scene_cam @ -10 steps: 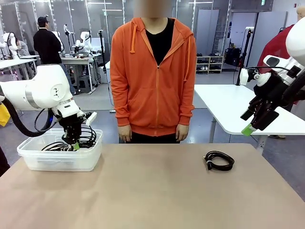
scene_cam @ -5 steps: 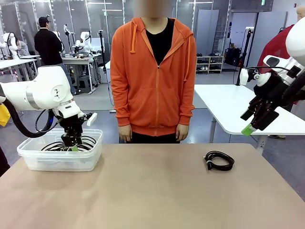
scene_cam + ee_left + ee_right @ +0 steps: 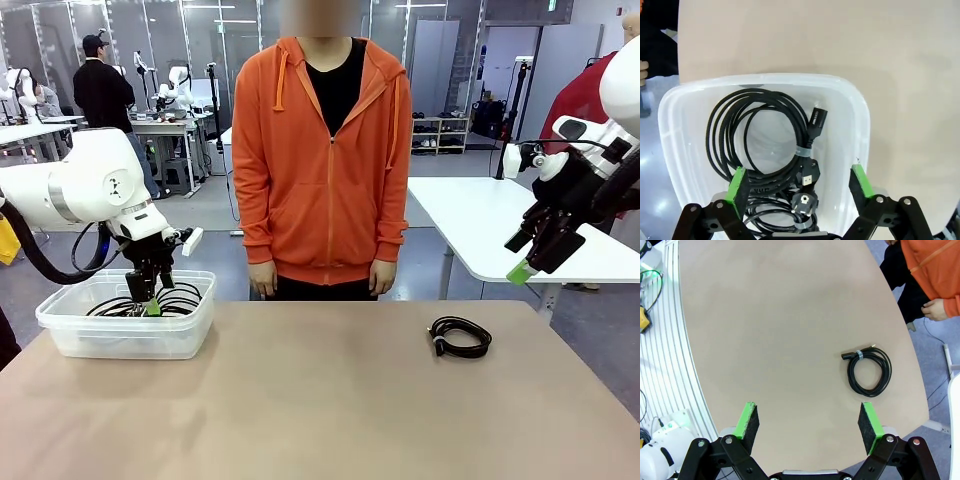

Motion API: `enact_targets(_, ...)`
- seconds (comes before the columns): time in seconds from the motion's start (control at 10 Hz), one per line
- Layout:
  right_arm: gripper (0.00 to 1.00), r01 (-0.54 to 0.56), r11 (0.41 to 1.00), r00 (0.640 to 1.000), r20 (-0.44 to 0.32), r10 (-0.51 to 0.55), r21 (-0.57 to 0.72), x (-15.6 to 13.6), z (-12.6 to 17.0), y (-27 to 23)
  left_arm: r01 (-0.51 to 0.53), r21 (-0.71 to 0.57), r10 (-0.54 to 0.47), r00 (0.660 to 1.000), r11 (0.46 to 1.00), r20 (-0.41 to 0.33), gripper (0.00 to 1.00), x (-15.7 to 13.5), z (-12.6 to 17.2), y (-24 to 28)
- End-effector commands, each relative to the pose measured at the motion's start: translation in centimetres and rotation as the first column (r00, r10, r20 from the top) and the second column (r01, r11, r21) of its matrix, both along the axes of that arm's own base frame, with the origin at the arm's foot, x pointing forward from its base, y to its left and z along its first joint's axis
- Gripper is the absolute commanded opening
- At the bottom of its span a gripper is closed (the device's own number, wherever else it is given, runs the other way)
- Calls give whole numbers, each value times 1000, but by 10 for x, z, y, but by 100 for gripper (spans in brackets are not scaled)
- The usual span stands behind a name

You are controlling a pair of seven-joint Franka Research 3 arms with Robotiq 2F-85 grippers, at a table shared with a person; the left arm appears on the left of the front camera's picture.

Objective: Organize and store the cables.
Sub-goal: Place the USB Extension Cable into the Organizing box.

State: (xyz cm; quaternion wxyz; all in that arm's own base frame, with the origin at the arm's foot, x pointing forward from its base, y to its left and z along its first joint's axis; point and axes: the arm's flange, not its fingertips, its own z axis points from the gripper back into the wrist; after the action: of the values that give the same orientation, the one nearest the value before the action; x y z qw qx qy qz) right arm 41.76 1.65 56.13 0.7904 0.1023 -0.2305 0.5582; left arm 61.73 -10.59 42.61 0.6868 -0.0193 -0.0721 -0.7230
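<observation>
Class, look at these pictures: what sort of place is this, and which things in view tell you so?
Probably a robotics lab or workshop: a white robot arm works at the table, more worktables stand behind, and a shelf lines the back wall.

The left gripper [image 3: 148, 300] is lifting up out of the clear plastic bin [image 3: 190, 330], its jaws now standing wide apart after being closed a second ago. The coiled cables [image 3: 760, 145] it was gripping are lying loose in the bin.
</observation>
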Motion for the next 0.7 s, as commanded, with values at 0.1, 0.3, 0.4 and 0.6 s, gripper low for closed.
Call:
enact_targets(0.1,100,3,1000,1000,-1,-3,0,0,0,0,-57,-66,58,998,996,14,100,-36,3,-3)
enact_targets(0.3,100,3,1000,1000,-1,-3,0,0,0,0,-12,-10,12,1000,1000,-3,100,-7,2,-2)
enact_targets(0.4,100,3,1000,1000,-1,-3,0,0,0,0,-12,-10,12,1000,1000,-3,100,-7,2,-2)
enact_targets(0.6,100,3,1000,1000,-1,-3,0,0,0,0,-12,-10,12,1000,1000,-3,100,-7,2,-2)
